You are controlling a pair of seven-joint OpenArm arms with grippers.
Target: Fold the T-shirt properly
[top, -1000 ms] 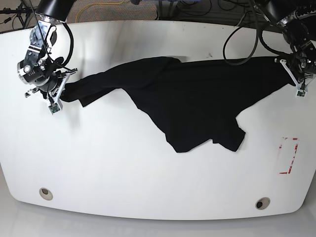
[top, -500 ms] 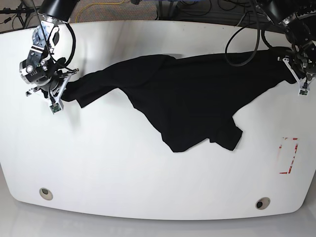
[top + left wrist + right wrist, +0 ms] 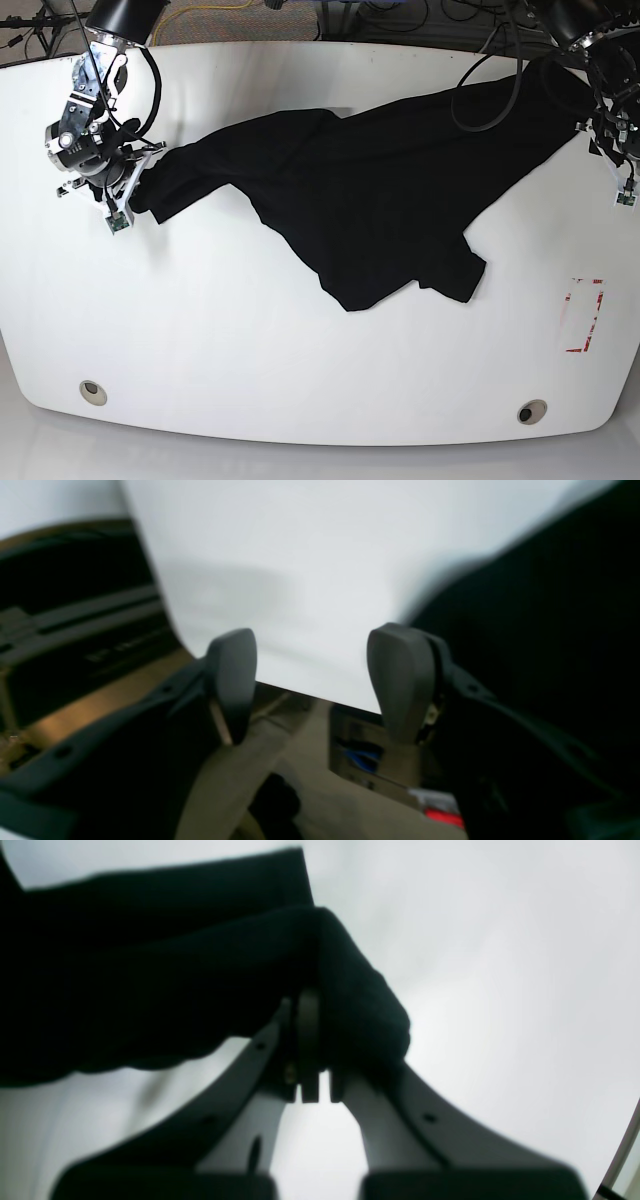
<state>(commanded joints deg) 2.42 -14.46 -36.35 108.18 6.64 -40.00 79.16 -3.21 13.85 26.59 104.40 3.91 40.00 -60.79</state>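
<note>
Across the back half of the white table [image 3: 300, 340] I have the T-shirt [image 3: 400, 190] stretched out as one long black spread, running from near the left edge almost to the right edge. Its lowest fold hangs toward the table's middle, ending in a rumpled corner. No print shows from my base view; I see only plain black cloth.

Near the left edge, my right gripper [image 3: 125, 190] is clamped on one end of the shirt. On the right wrist camera the two dark fingers [image 3: 307, 1040] are pressed together with a thick bunch of black cloth [image 3: 200, 975] pinched between them and draped over their tips, the white surface behind.

Toward the back right corner, my left gripper [image 3: 615, 150] sits at the table's right edge, just beside the shirt's other end. The left wrist camera shows the left gripper [image 3: 317, 680] with its two grey pads [image 3: 400, 675] spread well apart and nothing between them; the black cloth [image 3: 550, 605] lies off to one side of the pads, blurred, and past the table's edge I see floor and equipment below.

A small red-marked patch [image 3: 585, 315] lies near the right edge, and two round grommets [image 3: 92, 391] sit along the front edge.
</note>
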